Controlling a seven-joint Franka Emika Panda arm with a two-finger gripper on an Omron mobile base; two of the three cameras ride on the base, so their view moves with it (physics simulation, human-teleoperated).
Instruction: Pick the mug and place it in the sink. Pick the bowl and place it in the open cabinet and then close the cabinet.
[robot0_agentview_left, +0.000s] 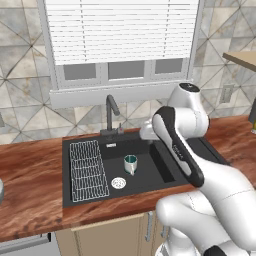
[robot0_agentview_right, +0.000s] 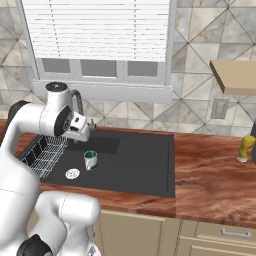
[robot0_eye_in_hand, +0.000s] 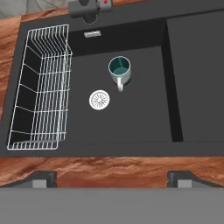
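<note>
Over at the left, the white wire rack sits inside the big black rectangular sink, filling its left side. Just right of the rack, the round silver drain lies on the basin floor. Next along, the small grey mug with a teal inside stands upright on the sink floor, near the drain but apart from it, its handle turned toward the camera in the hand view. Behind it the dark gooseneck faucet rises from the back rim; the hand view cuts off all but its base. The jaws hang spread wide above the front edge of the reddish wood-grain counter, holding nothing, only their dark tips visible. Far right, a yellow bottle stands on the counter, partly cut off, and a beige wooden shelf juts in, only its corner showing.
</note>
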